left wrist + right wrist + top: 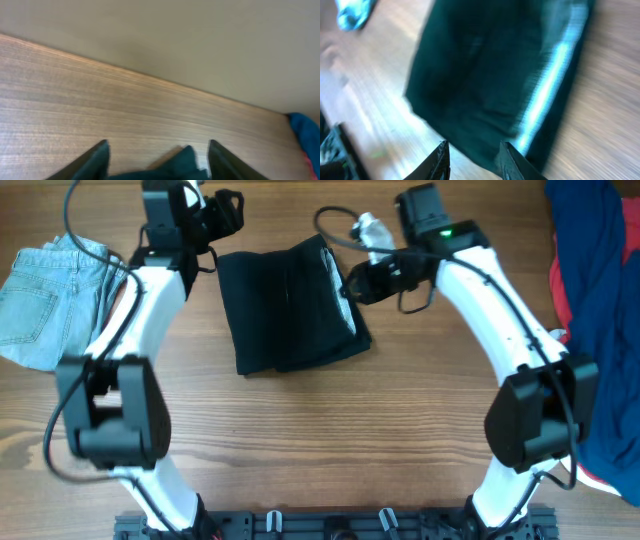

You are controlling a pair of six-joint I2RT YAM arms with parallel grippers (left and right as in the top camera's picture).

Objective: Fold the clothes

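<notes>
**A:** Right gripper [475, 167] state?

**B:** Jaws apart, nothing between them; it hovers over the right edge of the black garment [290, 305]; that view is blurred.

**A:** And the left gripper [160, 165]?

**B:** Spread wide at the garment's far left corner; the black cloth lies well below its 2 fingers [95, 160]; nothing is between them.

**A:** Where does the garment lie?

**B:** Folded into a rough rectangle, centre of the wooden table [300, 430], toward the far side; a pale stripe runs along its right side.

**A:** Other clothes?

**B:** 2; light-blue denim [45, 300] at the far left, well apart; a navy-and-red piece [600, 310] draped along the right edge.
</notes>
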